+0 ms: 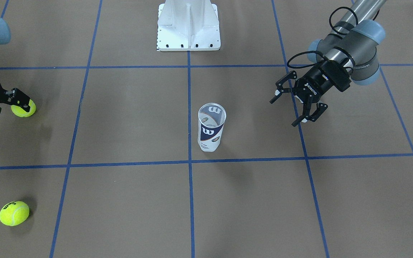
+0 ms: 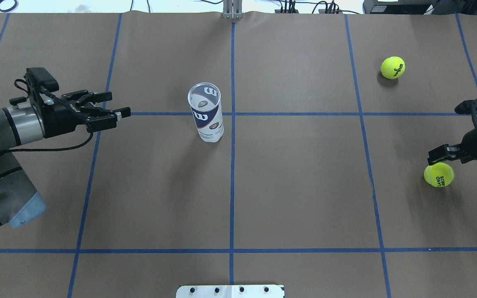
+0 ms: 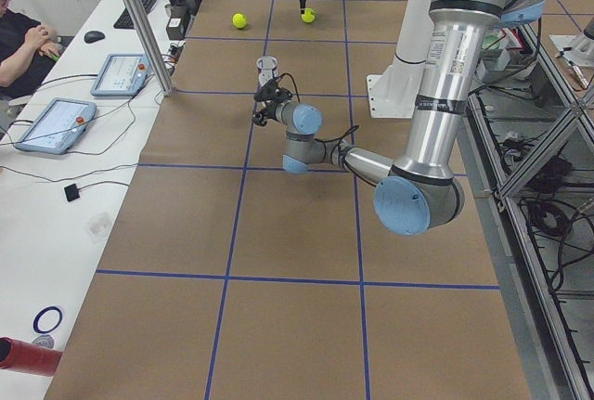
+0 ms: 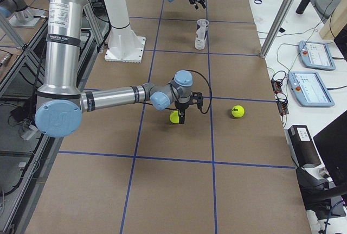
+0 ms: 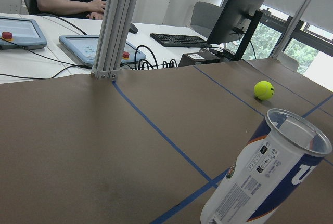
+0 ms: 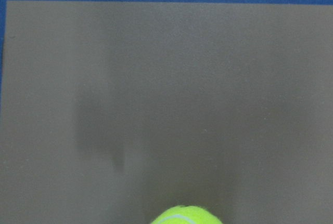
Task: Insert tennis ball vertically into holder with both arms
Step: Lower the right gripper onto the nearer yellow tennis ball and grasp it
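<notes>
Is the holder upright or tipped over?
Upright: the holder stands on its closed end, with its open mouth facing up.

Overhead opposite front view, both showing holder [image 2: 205, 111]

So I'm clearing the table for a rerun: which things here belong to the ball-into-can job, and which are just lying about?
In the job: can, ball by the right gripper, left gripper, open.
Lying about: second ball, loose; white base; tablets.
</notes>
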